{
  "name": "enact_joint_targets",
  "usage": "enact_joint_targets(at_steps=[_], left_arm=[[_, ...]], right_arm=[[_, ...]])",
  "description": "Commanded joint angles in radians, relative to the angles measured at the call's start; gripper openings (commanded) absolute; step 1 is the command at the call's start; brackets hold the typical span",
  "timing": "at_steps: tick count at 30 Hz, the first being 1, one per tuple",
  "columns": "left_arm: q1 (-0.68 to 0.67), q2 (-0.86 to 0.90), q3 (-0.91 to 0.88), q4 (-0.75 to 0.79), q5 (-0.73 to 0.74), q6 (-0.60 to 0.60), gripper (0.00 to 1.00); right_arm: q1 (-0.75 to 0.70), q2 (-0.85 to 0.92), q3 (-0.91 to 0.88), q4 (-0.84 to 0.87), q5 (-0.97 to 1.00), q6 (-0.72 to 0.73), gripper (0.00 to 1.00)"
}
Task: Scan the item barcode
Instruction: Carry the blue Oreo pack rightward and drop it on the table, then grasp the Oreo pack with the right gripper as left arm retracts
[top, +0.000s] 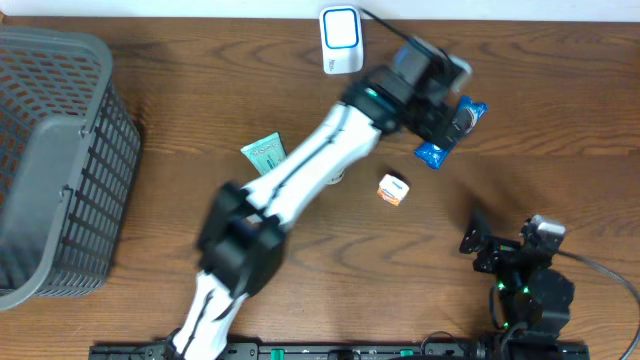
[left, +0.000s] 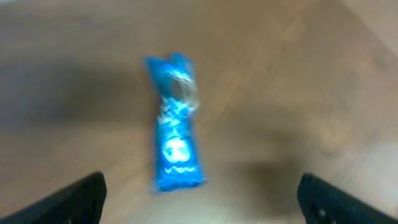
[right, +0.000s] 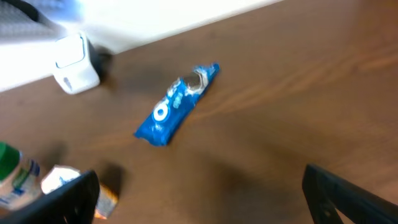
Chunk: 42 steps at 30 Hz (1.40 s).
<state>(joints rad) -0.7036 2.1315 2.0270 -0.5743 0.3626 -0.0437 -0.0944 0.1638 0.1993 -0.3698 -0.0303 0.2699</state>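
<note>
Under L arm — blue packet lies free | scanner, small box near | L+R jaws spread

basket far left | scanner rear | packet right of scanner | box before packet

The blue shiny snack packet looks fuzzy up close, and its words can't be read. From above, the white robot arm covers its middle. The grey plastic basket runs off the left edge.
</note>
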Motion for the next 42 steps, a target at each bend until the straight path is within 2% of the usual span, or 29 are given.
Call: enact_joint_targets(at_steps=[1,2,4,7,9,11,12,16,18,21,24,26,29,33,35,37,40,42], left_arm=[[0.102,-0.277,0.045,-0.060,-0.327,0.077,0.98],[0.169,-0.359,0.045,-0.098,-0.314,0.075,0.98],[0.248,-0.430,0.045,-0.153,-0.256,0.073,0.98],[0.388,-0.514,0.045,-0.269,-0.137,0.073,0.98],[0.470,-0.542,0.045,-0.346,-0.082,0.073,0.98],[0.531,-0.552,0.045,-0.410,-0.062,0.074,0.98],[0.562,-0.552,0.044,-0.440,-0.060,0.076,0.98],[0.642,-0.551,0.038,-0.462,-0.030,0.073,0.98],[0.656,-0.551,0.038,-0.473,-0.039,0.092,0.98],[0.655,-0.551,0.029,-0.491,-0.039,0.148,0.98],[0.655,-0.552,-0.009,-0.513,-0.042,0.157,0.98],[0.655,-0.564,-0.068,-0.500,-0.042,0.182,0.98],[0.655,-0.605,-0.101,-0.411,-0.067,0.180,0.98],[0.655,-0.702,-0.101,-0.189,-0.230,0.178,0.98],[0.655,-0.755,-0.101,-0.135,-0.310,0.179,0.98],[0.655,-0.819,-0.101,-0.144,-0.378,0.207,0.98],[0.655,-0.908,-0.101,-0.213,-0.434,0.259,0.98],[0.655,-0.959,-0.103,-0.215,-0.451,0.267,0.98]], right_arm=[[-0.005,0.192,0.232,-0.094,0.067,0.045,0.99],[-0.003,0.336,0.365,-0.190,0.042,0.049,0.99],[-0.002,0.492,0.502,-0.271,-0.063,0.049,0.99],[-0.002,0.667,0.622,-0.329,-0.337,0.024,0.99],[-0.002,0.747,0.632,-0.246,-0.368,0.056,0.99],[-0.002,0.821,0.632,-0.147,-0.363,0.123,0.92],[-0.002,0.883,0.638,-0.106,-0.336,0.192,0.99],[0.026,1.139,0.735,-0.113,-0.164,0.318,0.99],[0.070,1.332,0.876,-0.185,-0.149,0.321,0.99],[0.124,1.537,1.088,-0.342,-0.049,0.361,0.99],[0.160,1.695,1.269,-0.502,0.043,0.367,0.99],[0.179,1.807,1.355,-0.560,0.087,0.381,0.99],[0.181,1.858,1.357,-0.555,0.111,0.426,0.99],[0.179,1.905,1.357,-0.552,0.154,0.455,0.99],[0.179,1.921,1.357,-0.545,0.173,0.455,0.99],[0.179,1.940,1.357,-0.535,0.180,0.455,0.92],[0.179,1.970,1.357,-0.508,0.187,0.455,0.70],[0.179,1.982,1.357,-0.505,0.198,0.455,0.63]])
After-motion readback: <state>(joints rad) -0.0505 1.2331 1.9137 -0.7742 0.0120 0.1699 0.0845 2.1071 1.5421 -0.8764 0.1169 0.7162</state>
